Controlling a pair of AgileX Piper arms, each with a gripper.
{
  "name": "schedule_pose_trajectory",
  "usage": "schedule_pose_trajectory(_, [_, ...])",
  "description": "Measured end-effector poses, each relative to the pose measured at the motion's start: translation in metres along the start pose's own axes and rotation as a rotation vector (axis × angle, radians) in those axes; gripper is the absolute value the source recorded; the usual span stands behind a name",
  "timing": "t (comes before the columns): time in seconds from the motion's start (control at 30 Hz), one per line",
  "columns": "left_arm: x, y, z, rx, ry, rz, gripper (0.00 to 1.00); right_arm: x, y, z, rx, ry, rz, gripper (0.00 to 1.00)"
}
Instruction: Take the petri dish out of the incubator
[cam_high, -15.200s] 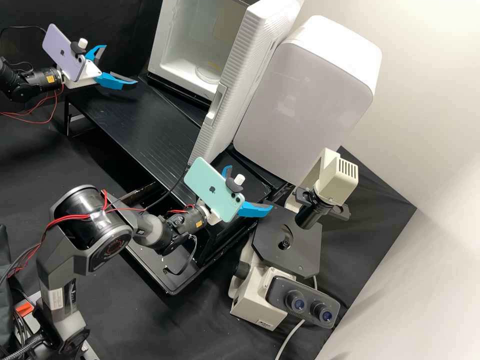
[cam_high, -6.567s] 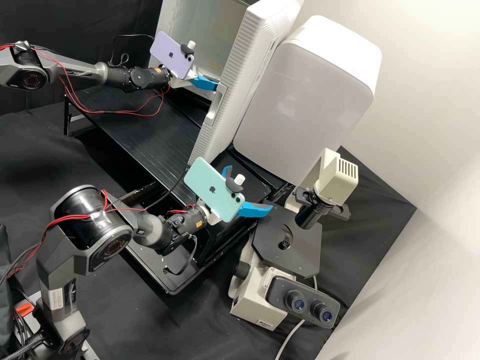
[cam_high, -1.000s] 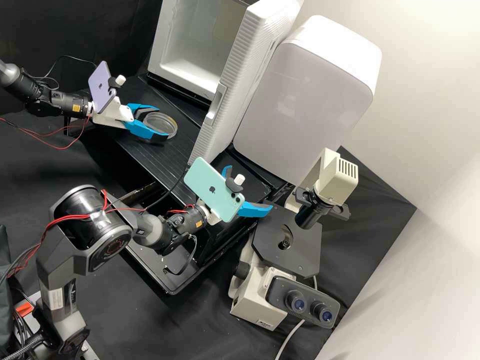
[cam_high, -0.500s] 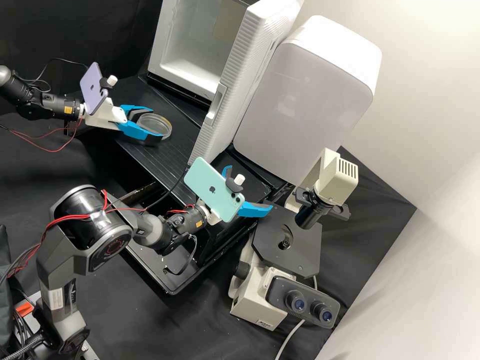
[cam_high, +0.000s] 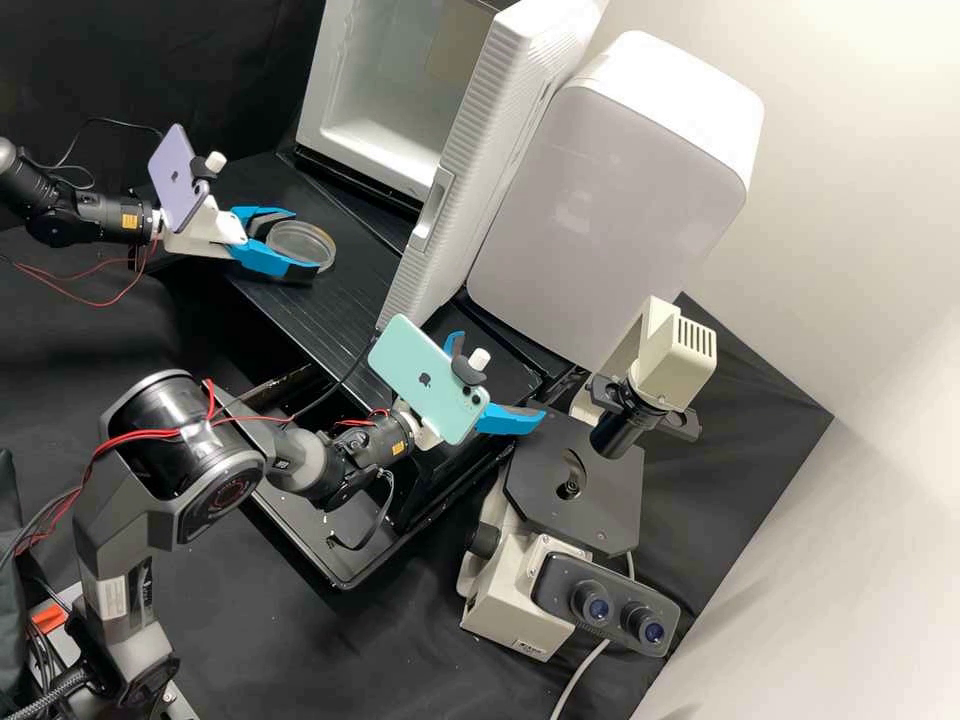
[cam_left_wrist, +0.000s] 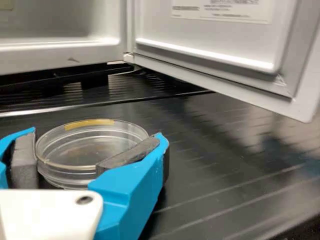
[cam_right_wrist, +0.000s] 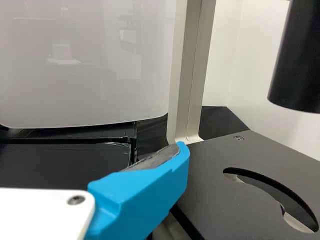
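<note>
The clear petri dish (cam_high: 312, 238) with a yellow strip sits low over the black bench (cam_high: 330, 300), in front of the white incubator (cam_high: 375, 90), whose door (cam_high: 480, 150) stands open. My left gripper (cam_high: 290, 242) is shut on the dish from both sides. In the left wrist view the petri dish (cam_left_wrist: 85, 147) lies between my blue fingers (cam_left_wrist: 132, 170), with the incubator's lower edge (cam_left_wrist: 60, 47) and door (cam_left_wrist: 215, 47) behind. My right gripper (cam_high: 497, 380) hangs open and holds nothing, beside the microscope stage (cam_right_wrist: 250, 170), with one of its fingers (cam_right_wrist: 150, 175) in the right wrist view.
A second white box (cam_high: 610, 190) stands right of the incubator door. A microscope (cam_high: 570, 520) with a black stage sits at the bench's right end, next to my right gripper. Black cloth covers the table around the bench.
The left gripper entered the incubator, came out shut on the dish, and over the last second carried it left, away from the incubator. The right arm has not moved.
</note>
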Motion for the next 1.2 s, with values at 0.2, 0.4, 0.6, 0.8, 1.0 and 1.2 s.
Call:
schedule_pose_trajectory(0.2, [-0.004, -0.004, 0.008, 0.023, -0.029, -0.004, 0.0, 0.0, 0.0, 0.0, 0.0, 0.0, 0.0, 1.0])
schedule_pose_trajectory(0.4, [-0.004, -0.005, 0.012, 0.074, -0.043, -0.006, 1.0, 0.0, 0.0, 0.0, 0.0, 0.0, 0.0, 1.0])
schedule_pose_trajectory(0.6, [-0.004, -0.006, 0.014, 0.101, -0.04, -0.004, 1.0, 0.0, 0.0, 0.0, 0.0, 0.0, 0.0, 1.0])
schedule_pose_trajectory(0.8, [-0.004, -0.005, 0.013, 0.085, -0.025, -0.001, 1.0, 0.0, 0.0, 0.0, 0.0, 0.0, 0.0, 1.0])
schedule_pose_trajectory(1.0, [-0.004, -0.005, 0.012, 0.093, -0.021, 0.001, 1.0, 0.0, 0.0, 0.0, 0.0, 0.0, 0.0, 1.0])
schedule_pose_trajectory(1.2, [-0.004, -0.005, 0.012, 0.102, -0.013, 0.004, 1.0, 0.0, 0.0, 0.0, 0.0, 0.0, 0.0, 1.0])
